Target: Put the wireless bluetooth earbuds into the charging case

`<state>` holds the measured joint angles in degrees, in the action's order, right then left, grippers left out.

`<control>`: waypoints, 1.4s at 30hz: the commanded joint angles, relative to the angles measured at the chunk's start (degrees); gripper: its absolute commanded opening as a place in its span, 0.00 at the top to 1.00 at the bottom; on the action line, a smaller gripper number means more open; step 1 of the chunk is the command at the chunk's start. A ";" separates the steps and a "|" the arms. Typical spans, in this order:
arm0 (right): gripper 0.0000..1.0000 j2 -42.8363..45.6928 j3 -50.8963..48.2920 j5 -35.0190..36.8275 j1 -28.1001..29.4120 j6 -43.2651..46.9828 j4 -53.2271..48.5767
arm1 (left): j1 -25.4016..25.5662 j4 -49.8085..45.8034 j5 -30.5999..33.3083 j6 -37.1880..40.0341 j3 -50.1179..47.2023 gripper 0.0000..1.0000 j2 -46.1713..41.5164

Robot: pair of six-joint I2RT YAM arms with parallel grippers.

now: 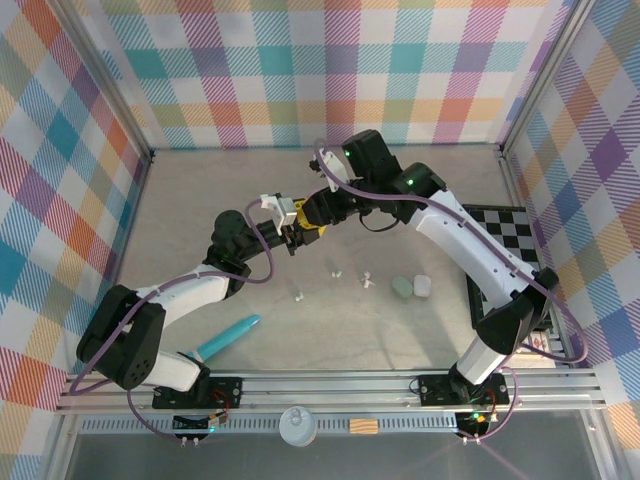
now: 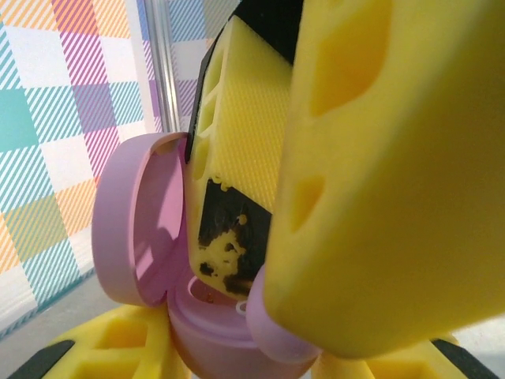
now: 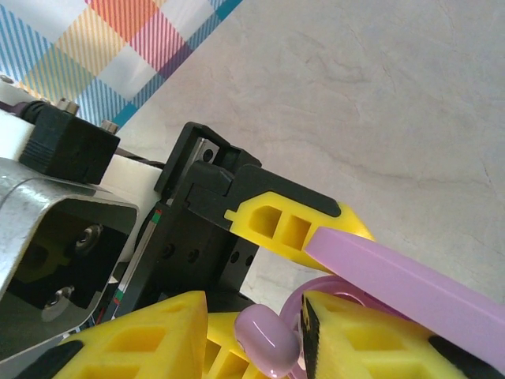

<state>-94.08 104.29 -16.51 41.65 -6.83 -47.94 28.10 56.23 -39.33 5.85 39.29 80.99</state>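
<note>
backdrop: plaid walls round a pale marbled surface (image 1: 400, 340), both arms met in mid-air above it.
left hand (image 2: 237, 359): pinched the purple case (image 2: 134, 237), lid stood open.
right hand (image 3: 256, 335): part open around a purple earbud (image 3: 264, 346) right at the case mouth.
step: looked like seating this bud, not yet home.
next: would need the stem lined up with its well, a gentle push.
leftovers: loose earbuds (image 1: 368, 280) and two more cases (image 1: 402, 288) lay on the surface.
</note>
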 commanded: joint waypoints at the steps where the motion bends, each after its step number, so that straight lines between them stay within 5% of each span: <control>1: 0.63 -0.10 0.79 2.10 0.08 -1.28 -1.15 | 0.47 1.34 -0.86 1.10 0.97 0.72 -1.92; 24: 0.59 0.18 2.96 7.42 -0.52 -0.19 -2.01 | 0.47 2.39 -1.01 0.42 0.70 0.73 -1.55; 42: 0.69 -2.34 4.29 11.59 -0.49 -0.62 -3.39 | 0.47 2.40 -1.43 0.32 0.52 0.73 -2.11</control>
<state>-95.13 106.87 -6.63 41.67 -8.10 -50.94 28.10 55.51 -38.48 5.78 39.27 80.93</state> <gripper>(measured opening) 0.314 0.348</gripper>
